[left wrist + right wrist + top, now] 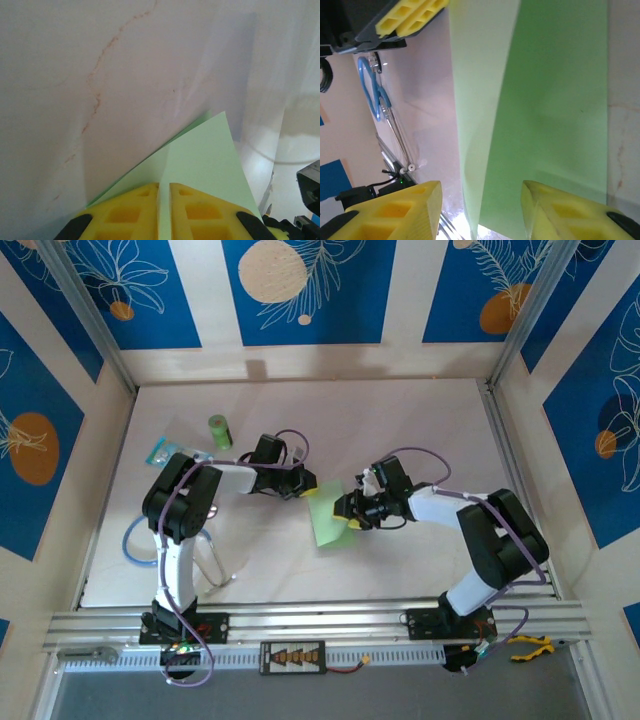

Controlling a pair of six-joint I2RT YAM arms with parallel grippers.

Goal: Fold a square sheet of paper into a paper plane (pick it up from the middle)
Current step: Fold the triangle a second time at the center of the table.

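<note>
Pale-green sheet of paper (328,515), partly folded over, near the middle of the surface (420,430), between both arms. Flanked along one edge by left claw (164,186), slightly open. Straddled by right claw (481,200), partly spread, gripping nothing.

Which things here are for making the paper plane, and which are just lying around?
For the job:
- sheet of paper, pale green
- left gripper, slightly open at the paper's edge
- right gripper, open, with the paper between its fingers

Just lying about:
- small green cylinder
- clear packet
- blue stethoscope
</note>
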